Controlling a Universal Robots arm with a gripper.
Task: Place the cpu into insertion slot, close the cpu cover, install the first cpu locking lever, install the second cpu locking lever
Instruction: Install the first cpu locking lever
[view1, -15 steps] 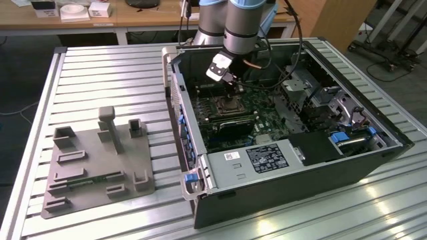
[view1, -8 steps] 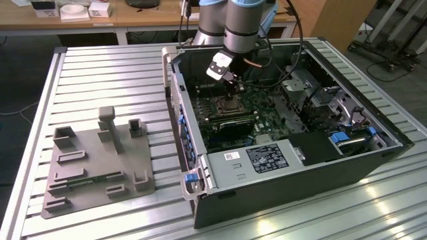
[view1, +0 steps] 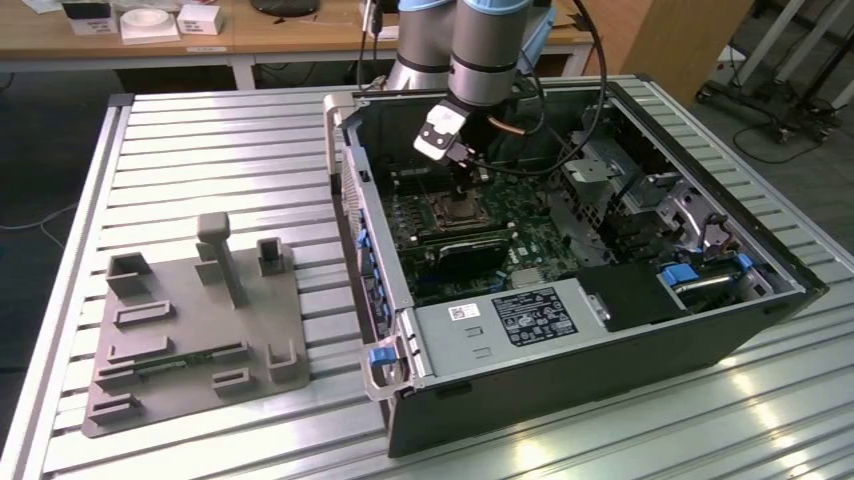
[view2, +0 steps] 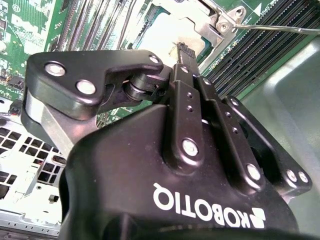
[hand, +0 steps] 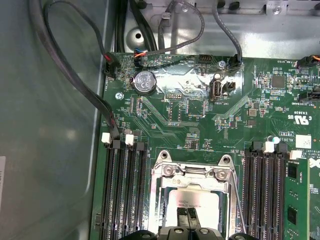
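Cpu (hand: 192, 196): seated in the insertion slot (view1: 447, 212), silvery face up. In the first wrist view it shows through the cut-out of the cpu cover (hand: 192, 171).

Gripper (hand: 188, 218): fingers pressed together, nothing pinched between them as far as I can see. The tips sit on or just over the cpu face, inside the cover's opening; contact not confirmed. In the second wrist view the two fingers also lie side by side, aimed at the bright metal of the socket.

Cover: the frame lies flat around the chip, hinge edge on the side away from the fingertips. Judged down.

Locking lever (hand: 239, 200): one thin wire runs beside the cover frame. In the second wrist view it slants out over the memory slots (hand: 125, 190) and looks free. Judged not latched. State of the other lever: cannot tell.

Progress, my reading: cpu placed, cover closed; both lever steps left.

Further out: memory slots flank the socket on both sides of the green board (hand: 200, 125). Beyond them are a coin cell (hand: 145, 81), then dark cables (hand: 75, 75) along the wall of the computer case (view1: 601, 350).

Exterior view: the case lies open on a slatted metal table (view1: 200, 130), with the arm reaching in from above. A grey fixture plate (view1: 187, 330) sits well apart, toward the exterior view's left.
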